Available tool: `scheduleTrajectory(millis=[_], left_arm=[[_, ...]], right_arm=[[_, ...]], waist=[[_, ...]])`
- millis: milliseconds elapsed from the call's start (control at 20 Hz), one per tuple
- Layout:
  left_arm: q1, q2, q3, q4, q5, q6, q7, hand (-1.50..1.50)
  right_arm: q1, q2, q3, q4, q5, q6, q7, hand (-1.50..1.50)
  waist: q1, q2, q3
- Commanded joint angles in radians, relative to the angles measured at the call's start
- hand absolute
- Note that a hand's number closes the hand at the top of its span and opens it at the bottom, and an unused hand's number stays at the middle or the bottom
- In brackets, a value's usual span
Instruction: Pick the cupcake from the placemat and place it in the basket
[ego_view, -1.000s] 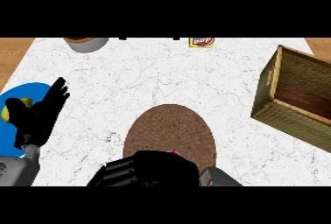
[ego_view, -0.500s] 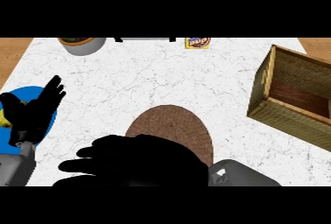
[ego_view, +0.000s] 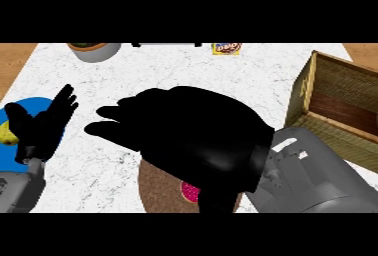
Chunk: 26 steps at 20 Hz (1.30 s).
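head view, r hand (ego_view: 203, 145) fingers (ego_view: 122, 112) spread, empty, over cupcake (ego_view: 189, 192) on placemat (ego_view: 157, 189), axis hidden, l hand (ego_view: 43, 129) flat

Bright, even light covers the white marbled surface (ego_view: 184, 70). The right hand (ego_view: 196, 137) reads as a flat black mass with a faint grey sheen low down, perhaps from light overhead. Pale highlights mark the right forearm (ego_view: 317, 175); the basket (ego_view: 301, 97) is darker inside.

Head view, steeply down, close over counter (ego_view: 184, 70).
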<state>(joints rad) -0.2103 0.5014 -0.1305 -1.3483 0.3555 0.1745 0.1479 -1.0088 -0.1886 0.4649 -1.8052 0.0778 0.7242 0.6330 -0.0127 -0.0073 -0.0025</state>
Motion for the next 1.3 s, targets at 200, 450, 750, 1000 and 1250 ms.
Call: scheduleTrajectory(millis=[200, 450, 750, 1000, 1250], left_arm=[[0.030, 0.005, 0.014, -0.059, -0.008, -0.023, 0.034, 0.00], [0.052, -0.031, 0.026, 0.009, -0.047, -0.017, -0.035, 0.00], [0.022, -0.069, 0.029, 0.000, -0.077, -0.028, -0.012, 0.00], [0.005, -0.058, 0.072, 0.009, -0.072, -0.064, -0.016, 0.00], [0.003, -0.044, 0.100, 0.033, -0.069, -0.103, -0.006, 0.00]], right_arm=[[-0.044, -0.111, -0.159, 0.083, -0.309, 0.249, 0.086, -1.50], [0.150, -0.201, -0.214, -0.030, -0.410, 0.261, 0.034, -1.50], [0.269, -0.160, -0.313, -0.027, -0.285, 0.287, -0.141, -1.50], [0.425, -0.052, -0.241, -0.059, 0.000, 0.262, -0.319, -1.50], [0.540, 0.012, -0.111, -0.045, 0.253, 0.117, -0.508, -1.50]], waist=[[0.013, 0.003, 0.002], [-0.001, 0.005, 0.003], [0.014, 0.010, 0.003], [0.024, 0.013, 0.004], [0.022, 0.012, 0.003]])
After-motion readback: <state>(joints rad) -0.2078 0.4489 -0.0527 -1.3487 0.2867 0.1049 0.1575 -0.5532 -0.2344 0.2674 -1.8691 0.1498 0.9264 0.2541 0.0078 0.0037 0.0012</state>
